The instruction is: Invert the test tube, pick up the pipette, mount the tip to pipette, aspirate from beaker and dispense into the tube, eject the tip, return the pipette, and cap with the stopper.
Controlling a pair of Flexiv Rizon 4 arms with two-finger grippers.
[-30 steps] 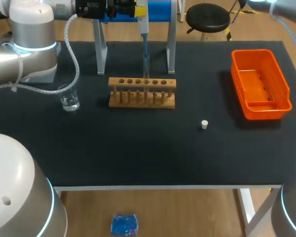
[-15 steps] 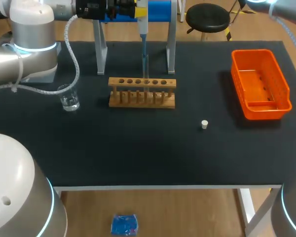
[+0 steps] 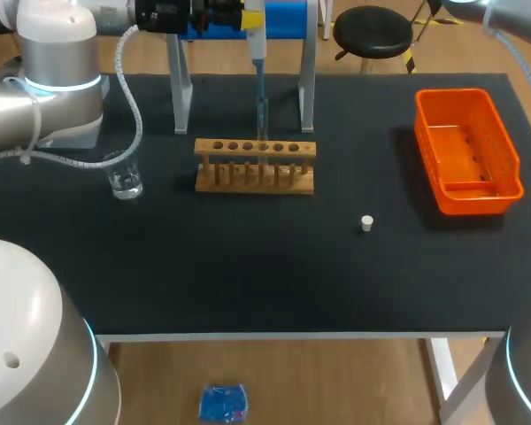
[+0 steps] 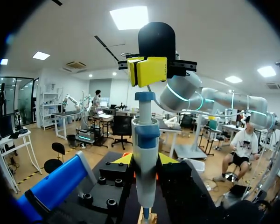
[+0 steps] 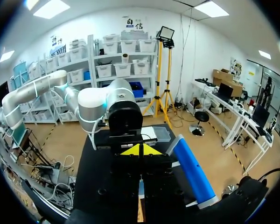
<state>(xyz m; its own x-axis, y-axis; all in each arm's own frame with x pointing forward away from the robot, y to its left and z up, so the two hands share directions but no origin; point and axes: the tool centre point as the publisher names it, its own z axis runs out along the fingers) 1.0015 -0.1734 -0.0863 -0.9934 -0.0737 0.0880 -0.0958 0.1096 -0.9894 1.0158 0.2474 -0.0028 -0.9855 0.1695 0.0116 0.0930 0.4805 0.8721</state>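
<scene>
Count: one pipette, one wooden rack, one beaker, one white stopper, one orange basket, one stand with a blue roll, and two arms.

The left arm comes in at the far left corner. The left pincer is clenched on the pipette's upper body, with a yellow tip on either side. The pipette hangs upright over the rack. Its bluish tip points down into the row of holes near the rack's middle. I cannot make out the test tube there.

The right pincer hangs straight above the pipette with its two yellow tips pressed together and nothing between them. It is just over the plunger cap, and I cannot tell whether they touch. Of the right arm, only bits show at the far and near right corners from overhead.

Edges:
- The stand sits at the far edge of the worktop, and the rack is just in front of it.
- The beaker is to the rack's left, near the left arm's hose.
- The basket lies lengthwise along the right edge.
- The stopper lies alone between the rack and the basket, nearer the front, well apart from both and from both pincers.
</scene>
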